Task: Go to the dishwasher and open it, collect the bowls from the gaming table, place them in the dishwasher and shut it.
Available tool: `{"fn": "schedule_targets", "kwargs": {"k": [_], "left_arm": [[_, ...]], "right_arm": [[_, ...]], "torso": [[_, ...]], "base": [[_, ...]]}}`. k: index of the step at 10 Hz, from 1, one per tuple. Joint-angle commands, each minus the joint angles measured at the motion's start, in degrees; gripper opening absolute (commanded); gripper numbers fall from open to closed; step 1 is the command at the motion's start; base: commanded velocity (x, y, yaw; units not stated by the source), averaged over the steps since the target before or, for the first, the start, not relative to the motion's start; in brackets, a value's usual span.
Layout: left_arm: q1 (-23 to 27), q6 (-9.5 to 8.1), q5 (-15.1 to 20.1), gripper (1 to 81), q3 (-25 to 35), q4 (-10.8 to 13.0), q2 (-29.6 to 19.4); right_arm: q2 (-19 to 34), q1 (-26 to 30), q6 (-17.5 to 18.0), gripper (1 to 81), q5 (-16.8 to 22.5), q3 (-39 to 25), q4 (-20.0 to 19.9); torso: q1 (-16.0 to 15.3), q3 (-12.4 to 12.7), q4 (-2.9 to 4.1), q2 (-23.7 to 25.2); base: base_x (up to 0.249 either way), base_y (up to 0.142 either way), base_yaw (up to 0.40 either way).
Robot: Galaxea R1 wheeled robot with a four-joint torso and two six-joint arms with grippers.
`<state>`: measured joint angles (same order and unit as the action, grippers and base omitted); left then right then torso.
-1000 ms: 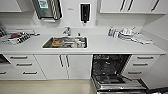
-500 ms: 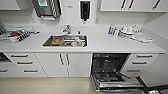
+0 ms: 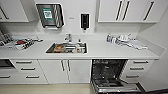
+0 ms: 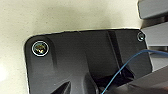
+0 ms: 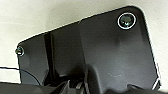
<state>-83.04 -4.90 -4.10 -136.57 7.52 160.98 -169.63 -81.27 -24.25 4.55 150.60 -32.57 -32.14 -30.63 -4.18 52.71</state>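
The dishwasher (image 3: 108, 73) stands open under the white counter (image 3: 105, 53), right of the sink (image 3: 67, 47). Its door (image 3: 117, 88) is folded down toward me, and dark racks show inside. The bowls and the gaming table are out of view. In the left wrist view a pale surface (image 4: 62, 15) lies beyond my arm's dark plate. A similar pale surface (image 5: 37, 17) appears in the right wrist view.
White cabinet doors (image 3: 65, 71) and drawers (image 3: 25, 68) run left of the dishwasher, with more drawers (image 3: 138, 68) to its right. Bottles and cloths (image 3: 125, 40) crowd the counter's right end and a rack (image 3: 17, 43) its left. A wall (image 3: 160, 67) closes in at right.
The whole head picture has shifted a little, with the counter now sitting slightly lower, so the camera has moved. The dishwasher stays open.
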Motion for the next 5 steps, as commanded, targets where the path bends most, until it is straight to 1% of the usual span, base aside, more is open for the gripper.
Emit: {"fn": "schedule_targets", "kwargs": {"k": [1,5], "left_arm": [[1.1,0.15,3.2,81.1,0.5,0.5,-0.4],[0.7,0.15,3.1,81.1,0.5,0.5,-0.1]], "right_arm": [[0.4,1.9,-0.4,81.1,4.6,-0.1,-0.3],[0.3,1.9,-0.4,81.1,4.6,-0.1,-0.2]], "torso": [[3.6,5.4,0.00,-5.6],[8.7,13.1,0.00,-13.2]], "base": [[0.000,0.000,0.000],[0.000,0.000,0.000]]}}
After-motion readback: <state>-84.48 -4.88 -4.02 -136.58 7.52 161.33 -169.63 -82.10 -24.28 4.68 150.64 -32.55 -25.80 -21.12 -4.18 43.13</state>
